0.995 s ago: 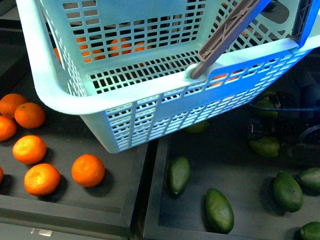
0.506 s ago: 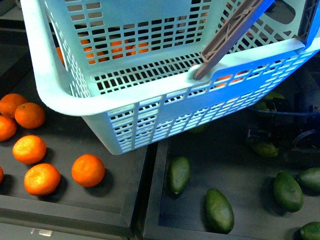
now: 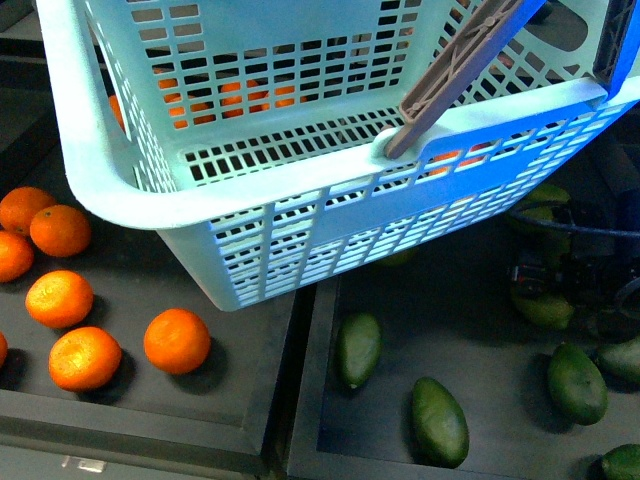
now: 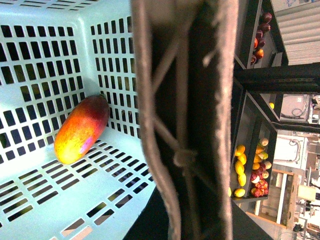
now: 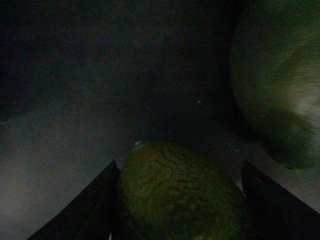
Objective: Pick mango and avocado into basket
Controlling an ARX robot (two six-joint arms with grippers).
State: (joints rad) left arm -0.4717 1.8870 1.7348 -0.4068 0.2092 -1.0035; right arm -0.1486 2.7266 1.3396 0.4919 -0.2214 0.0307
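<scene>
The mango (image 4: 82,130) is already put in the basket (image 3: 130,190); it is seen lying on the slotted floor, close to a side wall. The avocado step is now in hand. The avocado (image 5: 180,197) is caught between the two fingers (image 5: 92,205) of the right gripper (image 5: 178,170), and both sides of it look touched, so it seems to be held. In the front view this avocado (image 3: 543,310) is found at about 4 o'clock, low in the dark tray (image 3: 470,340), under the basket's edge.

The basket is hung tilted in the air by its brown handle (image 3: 450,75). The left gripper's fingers are closed on this handle.

Next, the avocado should be lifted up, carried toward 11 o'clock over the rim, and let go inside beside the mango.

Since a second ago, the avocado and the gripper have been moved a little toward 4 o'clock, while the basket has hardly been moved
</scene>
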